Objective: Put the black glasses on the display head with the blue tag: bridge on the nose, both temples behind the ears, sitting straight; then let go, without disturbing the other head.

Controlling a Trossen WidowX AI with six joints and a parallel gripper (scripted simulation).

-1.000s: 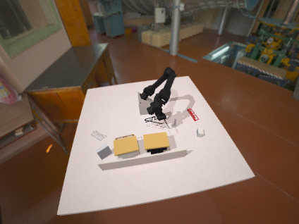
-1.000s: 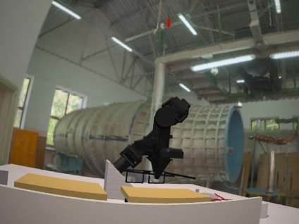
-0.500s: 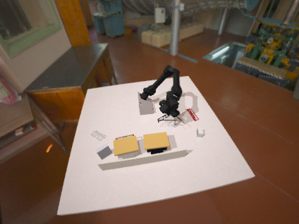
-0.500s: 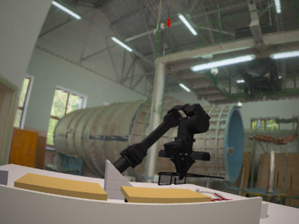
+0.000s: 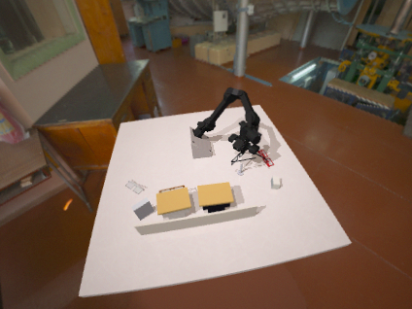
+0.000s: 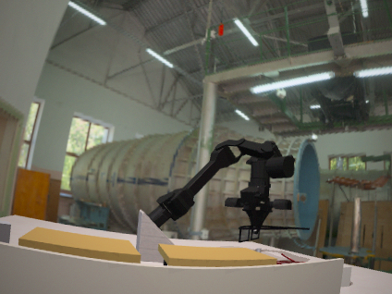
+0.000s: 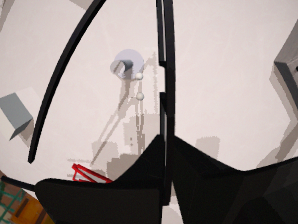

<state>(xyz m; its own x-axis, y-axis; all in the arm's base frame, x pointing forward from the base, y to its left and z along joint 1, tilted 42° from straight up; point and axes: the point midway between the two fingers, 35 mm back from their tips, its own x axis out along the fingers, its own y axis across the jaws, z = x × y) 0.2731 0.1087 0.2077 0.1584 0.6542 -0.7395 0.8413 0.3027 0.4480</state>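
Note:
My gripper (image 5: 244, 150) (image 6: 255, 225) (image 7: 164, 140) is shut on the black glasses (image 5: 242, 158) (image 6: 274, 227) (image 7: 162, 43) and holds them level above the white table (image 5: 160, 262), right of the arm's base. In the wrist view the front frame runs straight up from the fingers and another dark bar curves away to the left. Two yellow-topped blocks (image 5: 173, 200) (image 5: 215, 193) (image 6: 79, 243) (image 6: 214, 254) stand nearer the front behind a low white wall (image 5: 194, 222) (image 6: 185, 277). I see no blue tag in any view.
Red glasses (image 5: 266, 157) (image 6: 288, 259) (image 7: 89, 173) lie just right of the gripper. A small pale object (image 5: 240, 170) (image 7: 127, 64) sits below it. A grey wedge (image 5: 201, 147) (image 6: 148, 238) stands at the arm's base. A white block (image 5: 277, 183), a grey cube (image 5: 143, 209) and clear glasses (image 5: 135, 186) lie around.

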